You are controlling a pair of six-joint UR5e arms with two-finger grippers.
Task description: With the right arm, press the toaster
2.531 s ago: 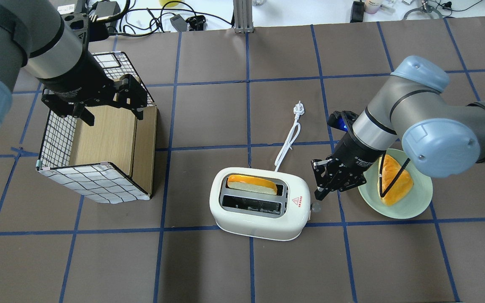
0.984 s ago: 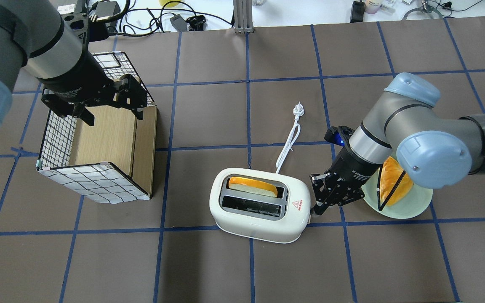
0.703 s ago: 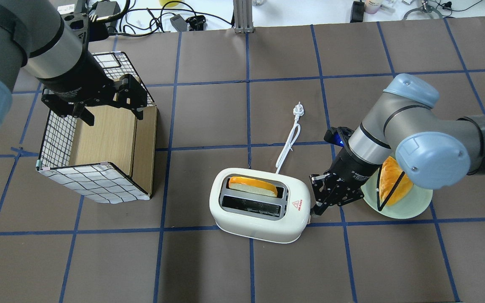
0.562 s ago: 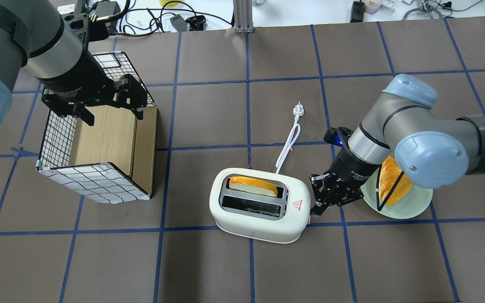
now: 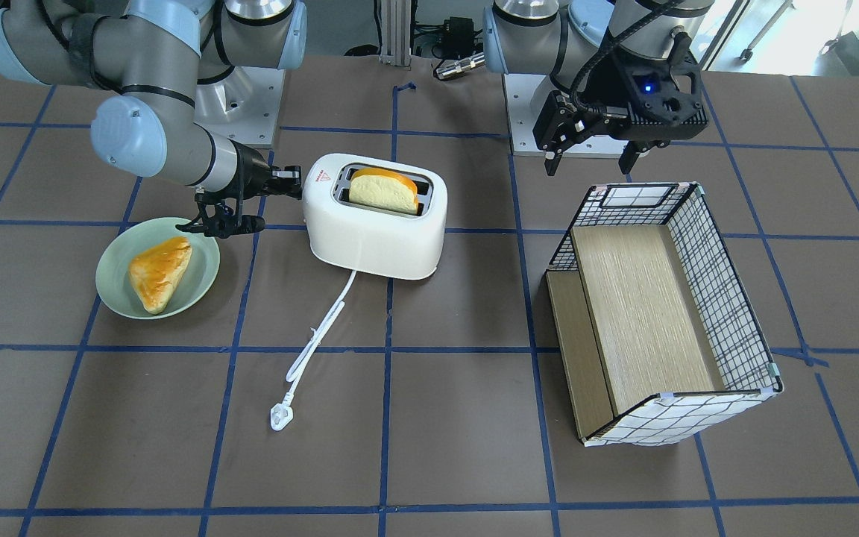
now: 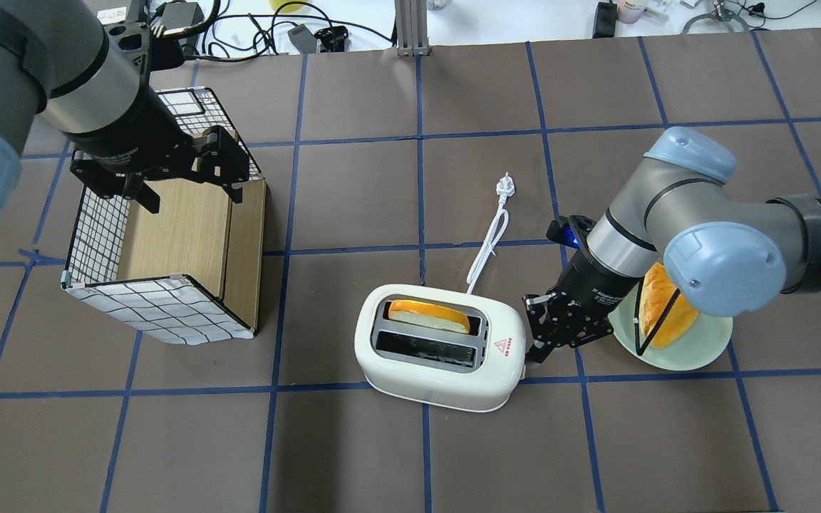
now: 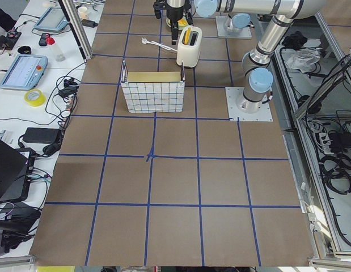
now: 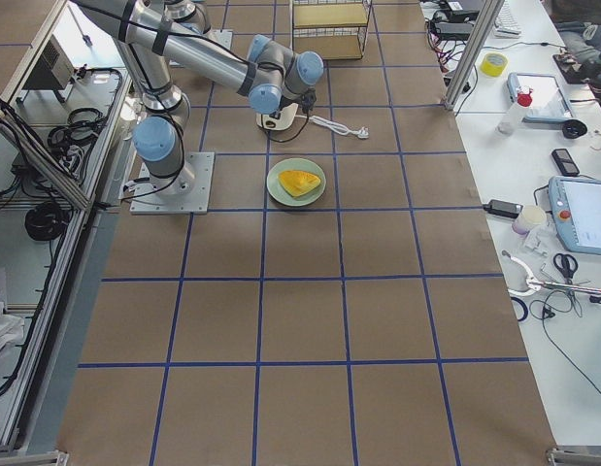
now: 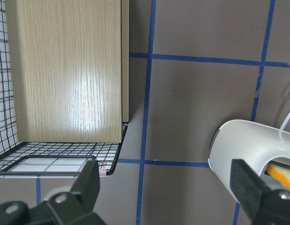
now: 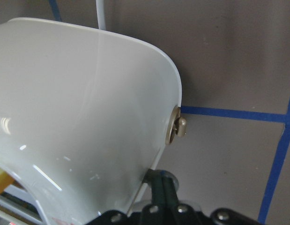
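Note:
The white toaster (image 6: 439,388) stands in the table's middle, with a bread slice (image 6: 428,315) in its far slot; it also shows in the front view (image 5: 377,242). My right gripper (image 6: 533,354) is shut and empty, its tip down against the lever on the toaster's right end. In the right wrist view the shut fingers (image 10: 162,187) rest on the clear lever beside the toaster wall (image 10: 79,108), below a beige knob (image 10: 178,129). My left gripper (image 6: 193,198) is open and empty above the checkered box (image 6: 168,235).
A green plate (image 6: 688,363) with a bread wedge (image 6: 670,313) lies right of the toaster, under my right forearm. The toaster's white cord ends in a loose plug (image 6: 504,187) behind it. The toaster's edge (image 9: 248,150) shows in the left wrist view.
My right gripper has come down and left from beside the toaster onto its side lever. In the last second it has barely moved. The left arm has not moved.

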